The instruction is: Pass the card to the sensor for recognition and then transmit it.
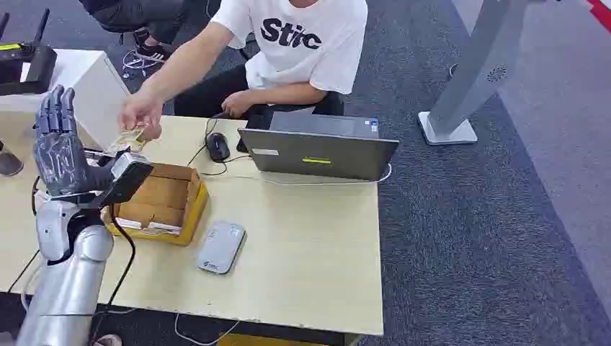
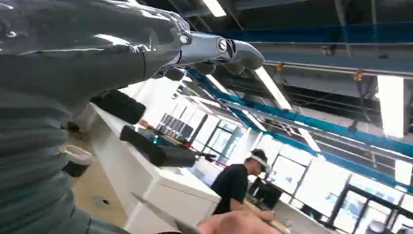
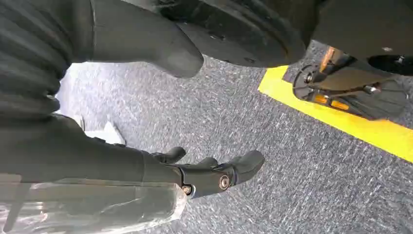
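- Your left hand (image 1: 61,148) is raised upright over the table (image 1: 310,245), fingers straight and apart, nothing in it.
- In the left wrist view the same hand (image 2: 92,53) has fingers stretched toward the ceiling, thumb low, palm bare.
- Card (image 1: 128,137) is just right of your left hand, lower than the fingertips. A person's hand (image 1: 142,114) pinches it; it's apart from your fingers.
- Can't tell the card's face – too small, partly hidden by the person's fingers.
- Box (image 1: 160,202) sits just right of your left wrist on the table, open top, yellow base.
- Sensor (image 1: 221,247), grey pad w/ rounded corners, lies flat on the table right of the box, nearer you than the card, well apart from your left hand.
- Laptop (image 1: 317,153) stands further right, lid toward you; mouse (image 1: 217,146) just left of it, cable running off.
- Person in white tee (image 1: 302,43) sits across the table, arm reaching toward your left hand.
- Your right hand (image 3: 204,173) hangs low over grey carpet (image 3: 243,117), fingers loosely extended and apart, holding nothing.
- Yellow floor strip (image 3: 341,122) lies beyond the right fingertips.
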Motion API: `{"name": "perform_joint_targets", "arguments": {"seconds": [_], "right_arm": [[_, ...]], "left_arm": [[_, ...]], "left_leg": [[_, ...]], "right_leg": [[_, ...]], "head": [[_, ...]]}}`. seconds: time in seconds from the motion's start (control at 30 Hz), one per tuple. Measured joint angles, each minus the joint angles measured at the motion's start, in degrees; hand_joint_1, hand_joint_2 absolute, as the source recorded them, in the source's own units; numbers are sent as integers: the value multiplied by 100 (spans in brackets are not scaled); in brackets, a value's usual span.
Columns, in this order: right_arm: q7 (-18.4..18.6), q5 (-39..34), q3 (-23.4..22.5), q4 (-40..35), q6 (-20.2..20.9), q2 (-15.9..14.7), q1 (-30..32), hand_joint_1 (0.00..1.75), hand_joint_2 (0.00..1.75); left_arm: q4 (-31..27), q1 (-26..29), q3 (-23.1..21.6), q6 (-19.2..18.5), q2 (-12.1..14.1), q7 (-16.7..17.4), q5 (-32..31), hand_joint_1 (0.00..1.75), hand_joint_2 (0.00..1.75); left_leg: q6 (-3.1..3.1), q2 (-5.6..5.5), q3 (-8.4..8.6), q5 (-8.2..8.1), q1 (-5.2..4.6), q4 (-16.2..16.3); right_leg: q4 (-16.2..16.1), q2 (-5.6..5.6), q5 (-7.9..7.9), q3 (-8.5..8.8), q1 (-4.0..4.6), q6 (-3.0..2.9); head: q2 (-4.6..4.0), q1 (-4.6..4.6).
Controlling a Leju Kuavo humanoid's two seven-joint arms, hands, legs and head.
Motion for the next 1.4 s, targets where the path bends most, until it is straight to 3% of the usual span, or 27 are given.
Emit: {"name": "perform_joint_targets", "arguments": {"seconds": [0.1,0.13,0.17,0.2,0.23,0.8,1.1,1.27,1.4], "right_arm": [[33,4,39,0,35,0,18,0,175],[33,9,48,0,37,0,32,0,175],[33,11,57,0,35,0,37,0,175],[33,15,63,0,31,0,36,0,175],[33,17,68,0,28,0,35,0,175],[-13,-4,76,0,15,0,62,0,175],[-42,-53,85,2,15,0,67,0,175],[-107,-136,90,9,9,0,76,0,175],[-177,-186,90,26,-4,0,94,0,175]], "left_arm": [[-118,38,-199,28,-65,-20,-31,0,175],[-155,54,-253,41,-87,-20,-57,56,175],[-179,66,-292,57,-105,-17,-68,161,175],[-199,76,-327,66,-116,-17,-78,161,175],[-219,86,-356,70,-124,-17,-92,175,175],[-232,223,-494,68,-168,7,-68,175,175],[-485,599,-767,-61,-221,-223,-184,175,175],[-662,882,-1075,-939,-304,-254,229,175,175],[-664,1135,-1278,-1364,-302,-212,297,175,175]], "left_leg": [[0,-1,0,0,1,-1],[0,-1,-1,0,1,-1],[0,0,-1,0,1,-1],[0,1,-1,0,1,-2],[0,1,-1,0,1,-1],[0,0,-1,0,1,-2],[0,0,-1,-1,1,-1],[0,-1,-2,-1,1,-1],[-1,1,-2,-1,1,-2]], "right_leg": [[1,0,0,0,1,0],[1,0,0,0,1,0],[1,-1,0,0,1,0],[1,0,0,0,2,0],[1,1,0,0,2,0],[1,0,-1,0,2,-1],[1,1,-1,0,1,-1],[0,0,-1,1,1,-1],[1,1,-1,-1,2,-1]], "head": [[0,-2],[0,0],[0,-2],[0,0],[0,0],[0,0],[0,-2],[0,0],[0,0]]}}
